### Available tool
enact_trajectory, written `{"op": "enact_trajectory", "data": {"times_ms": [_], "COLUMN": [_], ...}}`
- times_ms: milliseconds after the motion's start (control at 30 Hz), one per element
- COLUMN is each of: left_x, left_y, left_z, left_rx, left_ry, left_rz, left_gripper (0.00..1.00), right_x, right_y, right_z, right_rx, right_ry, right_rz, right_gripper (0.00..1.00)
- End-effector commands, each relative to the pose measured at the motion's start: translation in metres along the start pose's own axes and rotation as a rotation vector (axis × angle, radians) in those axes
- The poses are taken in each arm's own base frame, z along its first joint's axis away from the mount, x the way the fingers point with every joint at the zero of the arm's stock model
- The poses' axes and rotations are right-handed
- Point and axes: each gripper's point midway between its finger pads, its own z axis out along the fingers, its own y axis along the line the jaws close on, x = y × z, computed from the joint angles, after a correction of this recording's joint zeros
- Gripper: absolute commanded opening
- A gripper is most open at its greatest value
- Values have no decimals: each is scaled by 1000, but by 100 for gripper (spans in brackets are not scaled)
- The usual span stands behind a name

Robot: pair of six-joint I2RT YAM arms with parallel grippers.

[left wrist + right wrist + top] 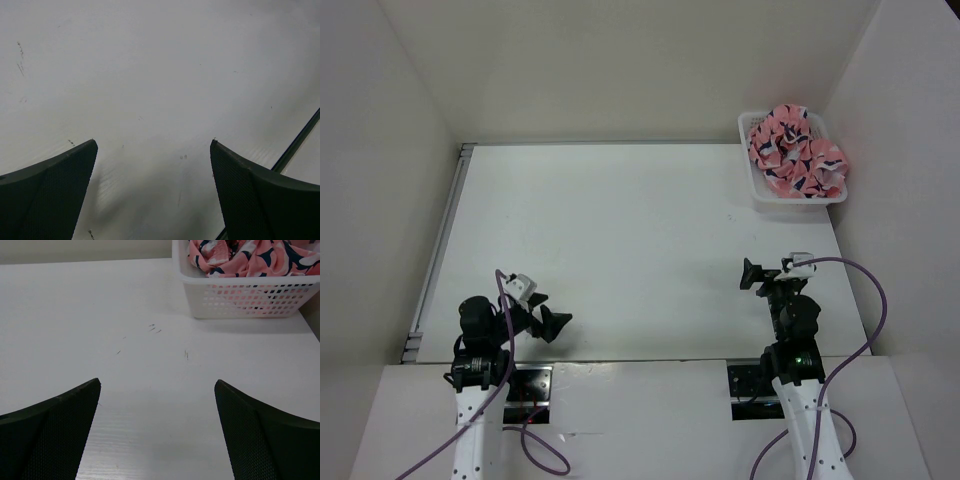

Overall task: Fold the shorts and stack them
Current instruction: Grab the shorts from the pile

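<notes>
The salmon-pink shorts [794, 151] with navy and white fish shapes lie crumpled in a heap inside the white mesh basket [758, 187] at the table's far right corner; the right wrist view shows the shorts [250, 257] behind the basket's near rim. My left gripper [552, 322] sits low near the table's front left, open, with nothing between its fingers [55, 195]. My right gripper [752, 275] hovers at the front right, well short of the basket, open and empty, fingers [265, 435] wide apart.
White walls enclose the table on the left, back and right. A metal rail [440, 250] runs along the table's left edge. The basket stands tight against the right wall. Purple cables [870, 300] loop beside the right arm.
</notes>
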Motion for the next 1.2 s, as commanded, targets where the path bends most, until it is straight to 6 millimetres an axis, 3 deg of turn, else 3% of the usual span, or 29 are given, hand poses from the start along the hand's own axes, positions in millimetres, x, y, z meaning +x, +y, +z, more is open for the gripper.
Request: {"op": "enact_trajectory", "data": {"times_ms": [0, 267, 333, 367, 400, 467, 500, 533, 567, 600, 633, 667, 700, 733, 767, 800, 833, 867, 933, 967, 1000, 1033, 1067, 1100, 1133, 1167], "left_x": [-12, -6, -6, -7, -8, -12, -12, -19, -27, -40, -69, -87, -106, -135, -148, -160, -171, -176, -197, -207, -200, -204, -242, -246, -223, -230], "left_y": [-4, -13, -17, -22, -24, -28, -31, -31, -27, -21, -14, -9, 2, 3, 7, 14, 13, 12, 19, 23, 46, 53, 54, 62, 82, 88], "left_z": [-1, -2, -2, -4, -4, -4, -5, -5, -4, -3, -3, -4, -8, -15, -20, -26, -32, -33, -32, -30, -15, -8, -12, -5, 15, 21], "left_rx": [22, 69, 89, 105, 119, 145, 161, 160, 144, 116, 76, 39, -39, -89, -131, -194, -210, -209, -228, -236, -260, -261, -272, -269, -260, -265], "left_ry": [-36, -17, -18, -12, -13, -29, -30, -47, -76, -118, -218, -274, -337, -436, -468, -488, -465, -445, -396, -376, -276, -225, -234, -182, -39, -11], "left_rz": [44, 19, 19, 10, 10, 29, 29, 51, 89, 142, 263, 325, 375, 467, 483, 476, 448, 429, 377, 357, 261, 217, 224, 179, 58, 41], "left_gripper": [100, 100, 100, 100, 100, 100, 100, 100, 100, 100, 100, 100, 100, 100, 100, 100, 100, 100, 100, 100, 100, 100, 100, 100, 100, 100], "right_x": [4, 4, -4, -7, -29, -50, -58, -55, -37, -44, -52, -90, -109, -130, -156, -143, -146, -163, -169, -176, -181, -183, -196, -198, -186, -229], "right_y": [0, 0, 10, 18, 37, 39, 62, 71, 72, 64, 57, 49, 40, 24, 25, 30, 39, 43, 44, 42, 43, 38, 25, 19, 11, -2], "right_z": [2, 2, 2, 2, -3, -5, -14, -18, -19, -15, -11, -9, -11, -14, -24, -19, -21, -23, -13, 6, 19, 34, 71, 89, 104, 118], "right_rx": [1, 1, -70, -127, -258, -277, -425, -503, -562, -515, -450, -304, -215, -93, -71, -141, -201, -224, -245, -247, -244, -223, -144, -100, -60, 62], "right_ry": [-18, -18, -41, -57, -130, -200, -262, -308, -285, -324, -333, -457, -504, -542, -595, -508, -494, -483, -426, -353, -306, -236, -128, -60, 61, 43], "right_rz": [-10, -10, -58, -114, -303, -418, -595, -802, -976, -1130, -1110, -1067, -916, -856, -855, -860, -821, -791, -743, -715, -641, -587, -528, -478, -431, -332], "right_gripper": [100, 100, 100, 100, 100, 100, 100, 100, 100, 100, 100, 100, 100, 100, 100, 100, 100, 100, 100, 100, 100, 100, 100, 100, 100, 100]}}
